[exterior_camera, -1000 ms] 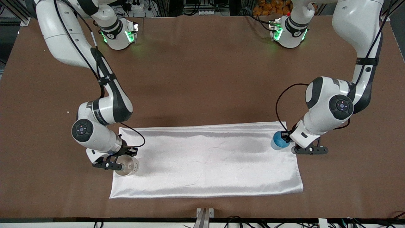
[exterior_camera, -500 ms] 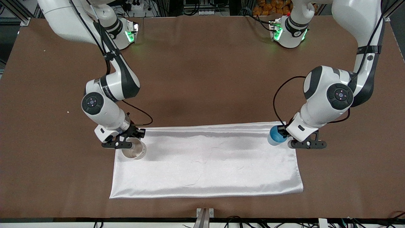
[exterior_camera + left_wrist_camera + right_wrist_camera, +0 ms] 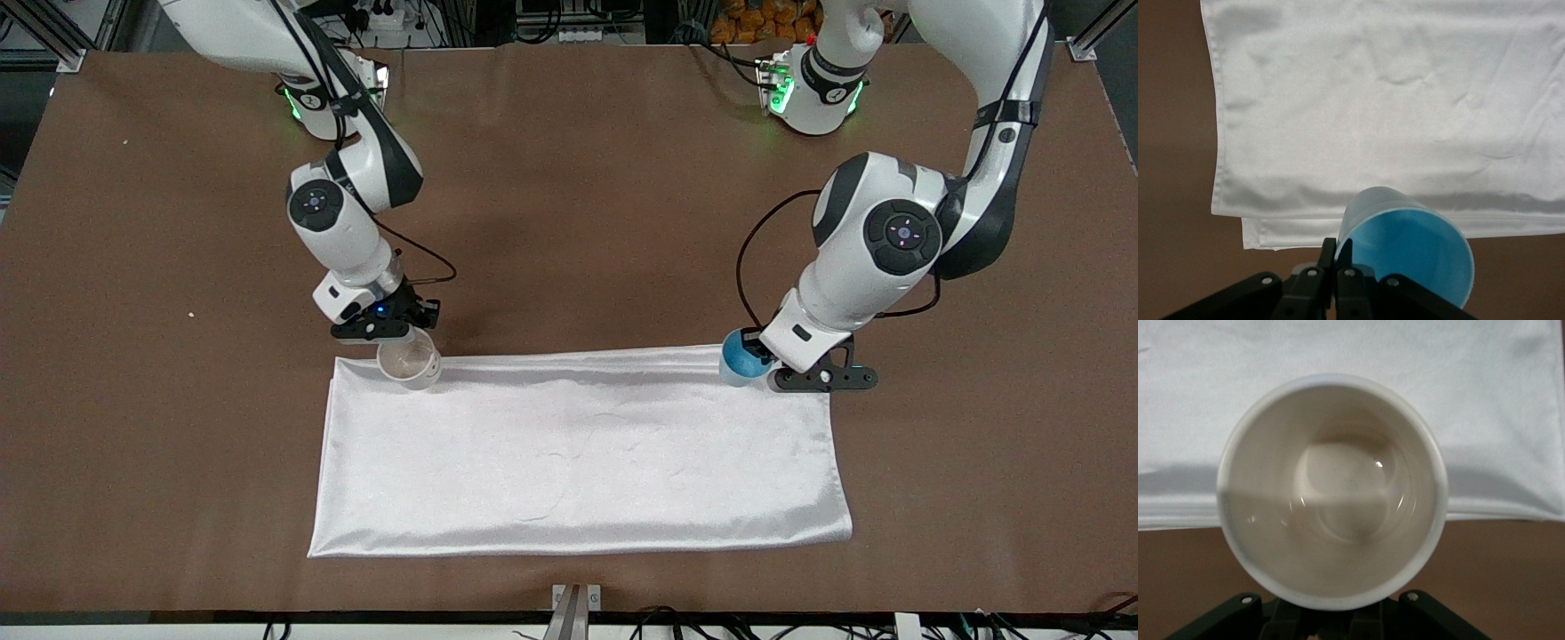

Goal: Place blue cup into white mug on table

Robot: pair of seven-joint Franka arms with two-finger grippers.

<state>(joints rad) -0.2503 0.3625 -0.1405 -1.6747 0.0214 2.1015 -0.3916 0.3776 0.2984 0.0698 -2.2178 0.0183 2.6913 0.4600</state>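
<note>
My left gripper (image 3: 757, 363) is shut on the rim of the blue cup (image 3: 738, 356) and holds it in the air over the white cloth's edge at the left arm's end. In the left wrist view the cup (image 3: 1405, 257) is tilted, and the fingers (image 3: 1331, 257) pinch its wall. My right gripper (image 3: 397, 342) is shut on the white mug (image 3: 409, 363), held over the cloth's corner at the right arm's end. In the right wrist view the mug (image 3: 1331, 493) is empty and its handle is hidden at the gripper (image 3: 1331, 623). Both are above the brown table (image 3: 569, 178).
A shiny white cloth (image 3: 578, 453) lies flat on the table, nearer to the front camera than both grippers. It also shows in the left wrist view (image 3: 1371, 100) and the right wrist view (image 3: 1498, 387). Bare brown tabletop lies between the cloth and the arm bases.
The left arm has lifted, and both arms have moved away from the front camera and toward each other. The right one carried the mug a long way, the left one carried the blue cup a shorter way.
</note>
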